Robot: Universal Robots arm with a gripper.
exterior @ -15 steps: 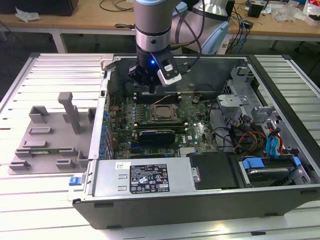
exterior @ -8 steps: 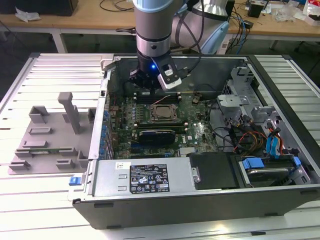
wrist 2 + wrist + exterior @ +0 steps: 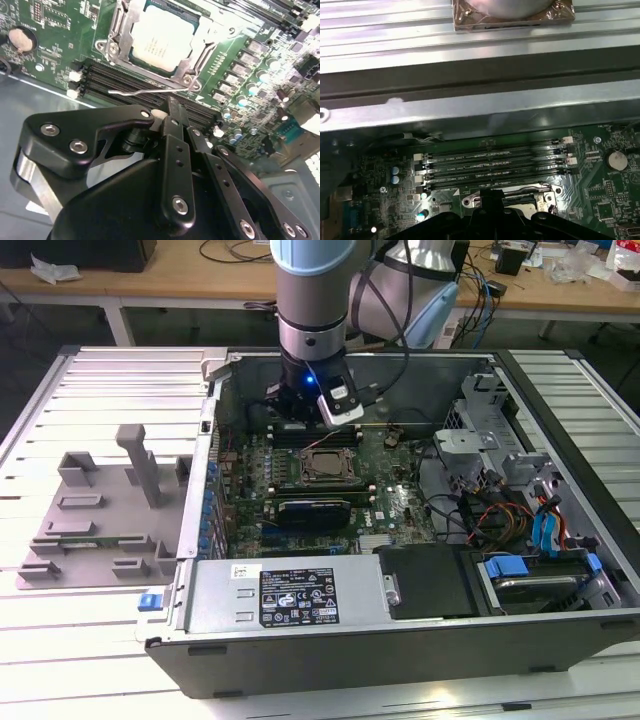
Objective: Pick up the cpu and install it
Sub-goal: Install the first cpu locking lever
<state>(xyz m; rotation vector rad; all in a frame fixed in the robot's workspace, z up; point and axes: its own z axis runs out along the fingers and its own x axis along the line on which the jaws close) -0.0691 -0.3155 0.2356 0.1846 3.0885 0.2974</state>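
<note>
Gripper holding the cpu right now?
No; in the second wrist view the cpu lies in the socket frame, apart from the gripper.

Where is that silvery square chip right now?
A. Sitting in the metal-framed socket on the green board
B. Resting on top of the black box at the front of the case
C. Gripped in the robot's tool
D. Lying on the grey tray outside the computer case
A: in the second wrist view the cpu lies flat inside the socket frame on the green board, apart from the tool.
</note>
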